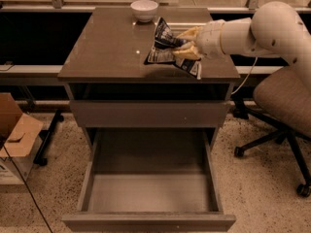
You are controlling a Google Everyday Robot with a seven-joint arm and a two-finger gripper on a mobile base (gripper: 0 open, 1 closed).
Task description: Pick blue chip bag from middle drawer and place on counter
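The blue chip bag [165, 46] is crumpled, dark blue with white and black patches, and sits at counter height over the right part of the counter [109, 47]. My gripper [183, 42] reaches in from the right on a white arm and is shut on the bag's right side with yellowish fingers [187, 53]. The bag's lower edge is at or just above the glossy surface; I cannot tell whether it touches. The middle drawer [148, 193] is pulled fully out below, and its pale grey floor is bare.
A white bowl [144, 9] stands at the back of the counter, just left of the bag. A closed drawer front [148, 113] sits under the counter. An office chair [284, 106] is at the right, a cardboard box [14, 135] at the left on the speckled floor.
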